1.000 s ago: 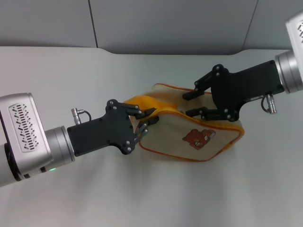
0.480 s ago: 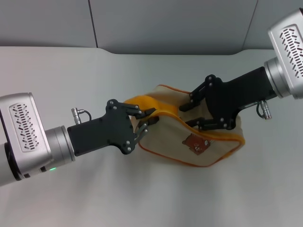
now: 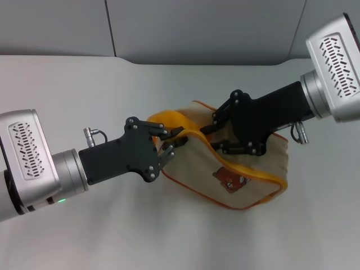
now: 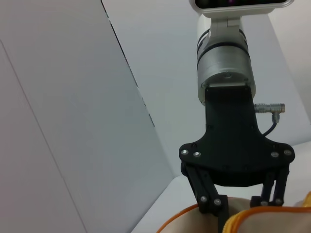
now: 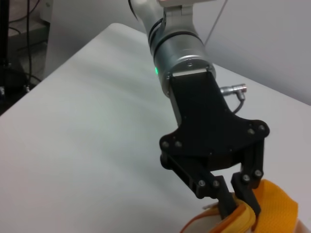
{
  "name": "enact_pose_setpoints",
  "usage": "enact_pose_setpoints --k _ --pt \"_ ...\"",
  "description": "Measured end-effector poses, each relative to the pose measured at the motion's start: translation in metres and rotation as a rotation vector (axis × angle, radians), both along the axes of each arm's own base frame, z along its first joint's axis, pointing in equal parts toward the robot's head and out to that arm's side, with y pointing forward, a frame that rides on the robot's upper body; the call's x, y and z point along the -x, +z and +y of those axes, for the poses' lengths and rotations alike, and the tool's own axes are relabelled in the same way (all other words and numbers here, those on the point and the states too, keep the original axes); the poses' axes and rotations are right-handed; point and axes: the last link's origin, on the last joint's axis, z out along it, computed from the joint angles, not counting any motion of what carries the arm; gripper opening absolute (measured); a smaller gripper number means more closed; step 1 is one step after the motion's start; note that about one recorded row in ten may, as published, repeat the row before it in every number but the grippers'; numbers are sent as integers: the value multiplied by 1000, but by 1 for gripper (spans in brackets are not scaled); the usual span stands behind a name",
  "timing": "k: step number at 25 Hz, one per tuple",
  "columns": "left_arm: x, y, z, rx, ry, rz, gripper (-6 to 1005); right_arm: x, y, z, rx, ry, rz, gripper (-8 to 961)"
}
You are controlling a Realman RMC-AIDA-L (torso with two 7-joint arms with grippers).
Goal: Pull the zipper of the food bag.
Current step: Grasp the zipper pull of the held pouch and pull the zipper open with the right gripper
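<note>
The beige food bag [image 3: 194,162] with orange piping and a bear patch [image 3: 228,180] lies on the table in the head view. My left gripper [image 3: 179,139] is shut on the bag's near end beside the orange strap handle [image 3: 169,121]. The right wrist view shows my right gripper part open around the orange edge [image 5: 237,204]. My right gripper [image 3: 212,139] sits over the bag's orange-trimmed top edge, close to the left gripper. It also shows in the left wrist view [image 4: 240,206] above the bag [image 4: 194,221]. The zipper line and its silver pull tab are hidden under the right gripper.
The bag rests on a pale table [image 3: 84,84] with a grey panelled wall [image 3: 197,28] behind its far edge. Both arms reach in from the sides and meet over the bag. Nothing else stands on the table.
My right gripper has moved along the bag's top edge toward the left gripper. The bag has sagged and its bear patch has shifted left and down. The left gripper has held still.
</note>
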Motion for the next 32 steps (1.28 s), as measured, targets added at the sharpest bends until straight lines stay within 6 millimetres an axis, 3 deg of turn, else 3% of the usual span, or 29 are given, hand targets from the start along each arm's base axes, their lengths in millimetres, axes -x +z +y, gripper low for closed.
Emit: enact_pose_setpoints --k 2,7,13,18,25,32 --pt "0 0 0 -2 2 -2 97 -1 0 1 -9 -9 0 314" --pt "1 1 -1 -2 7 -5 97 -4 -1 0 -6 -19 6 201" --pt "1 1 -1 -4 12 -10 97 -6 -5 -3 13 5 2 11" --pt "3 1 -1 -11 29 -20 97 -9 -1 -3 6 6 -4 -2" --pt "10 6 -2 -47 79 -46 98 -19 21 -5 38 -36 -23 3" --pt "23 14 1 -113 175 -77 98 -38 37 -12 77 -118 -84 8"
